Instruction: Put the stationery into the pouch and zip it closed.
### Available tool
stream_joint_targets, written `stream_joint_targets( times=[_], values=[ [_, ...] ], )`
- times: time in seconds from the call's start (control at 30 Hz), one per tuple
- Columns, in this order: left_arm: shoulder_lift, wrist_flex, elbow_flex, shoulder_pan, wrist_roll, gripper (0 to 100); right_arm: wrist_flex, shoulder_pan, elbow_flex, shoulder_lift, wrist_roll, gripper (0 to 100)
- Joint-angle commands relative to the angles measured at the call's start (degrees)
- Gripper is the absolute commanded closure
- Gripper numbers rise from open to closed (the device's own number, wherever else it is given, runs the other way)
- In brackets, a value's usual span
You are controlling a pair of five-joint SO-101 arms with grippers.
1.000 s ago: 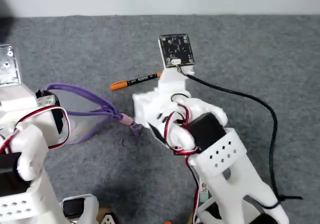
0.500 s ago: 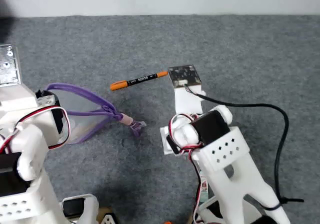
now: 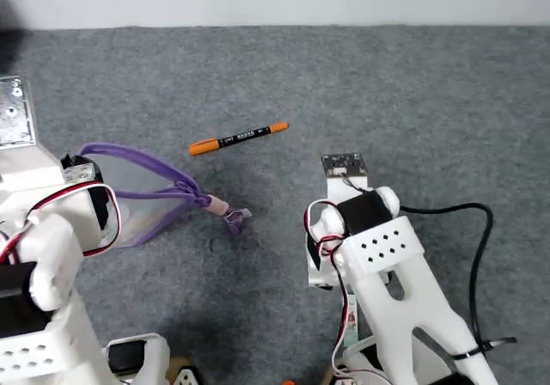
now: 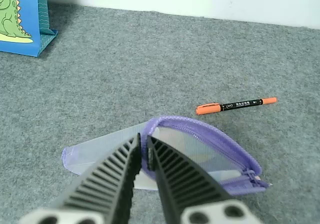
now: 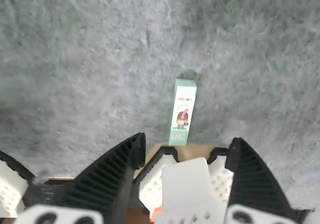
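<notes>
One pouch point(image 4: 200, 156), one orange pen point(image 3: 238, 137), one small box point(image 5: 183, 112).

The pouch point(image 3: 142, 192) lies at the left of the mat point(image 3: 412, 93), its rim pinched in the left gripper point(image 4: 144, 140) and its zip pull point(image 3: 233, 219) at the end nearest the right arm. The pen point(image 3: 239, 137) lies behind the pouch, apart from it. A small box point(image 5: 183, 112) lies on the mat under the right gripper point(image 5: 186, 140), whose fingers are spread, close to that arm's base.

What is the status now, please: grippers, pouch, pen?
Left gripper shut on pouch rim, pouch open. Right gripper open, empty, facing small box. Orange pen on mat, outside pouch. Nothing blocks it.
</notes>
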Motion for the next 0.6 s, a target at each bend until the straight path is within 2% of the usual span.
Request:
stream_joint_targets(
  times=[0.0,0.57],
  values=[
    [0.3,1.7,3.5,-0.1,0.5,99,-3.1,0.9,2.5,-1.4,3.4,76.4],
    [0.3,1.9,3.5,-0.1,0.6,99,-17.3,2.7,16.0,1.8,6.7,77.8]
  ],
)
